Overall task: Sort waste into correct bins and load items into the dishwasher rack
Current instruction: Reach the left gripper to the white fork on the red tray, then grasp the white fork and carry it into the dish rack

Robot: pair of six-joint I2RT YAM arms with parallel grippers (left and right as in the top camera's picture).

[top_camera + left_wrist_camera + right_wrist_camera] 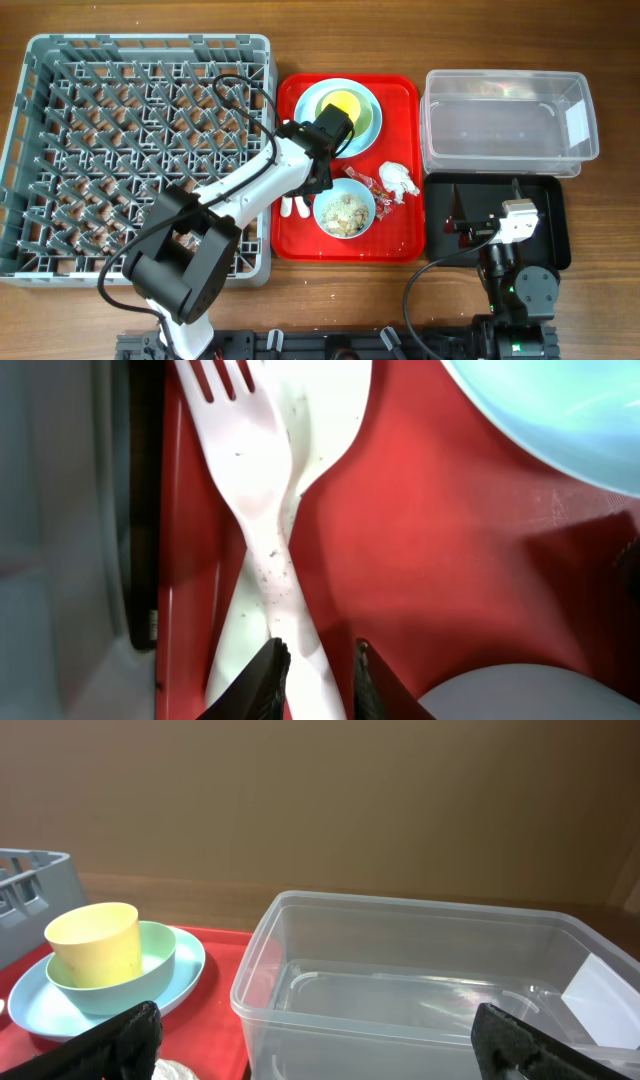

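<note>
My left gripper (303,190) (318,665) is down on the left side of the red tray, its jaws partly open at the handle of the white fork (250,460), which lies crossed over the white spoon (330,420). Both show as cutlery (293,208) in the overhead view. The light blue bowl (345,212) holds rice-like scraps. The red wrapper (365,186) and white tissue (397,178) lie beside it. The yellow-green cup (343,103) sits in the pale green bowl (150,965) on the light blue plate (372,125). My right gripper (487,195) (315,1040) is wide open and empty.
The grey dishwasher rack (40,150) fills the left of the table. The red tray (400,240) lies in the middle. The clear tub (505,125) stands at the back right, with the black tray (555,225) in front of it under my right arm.
</note>
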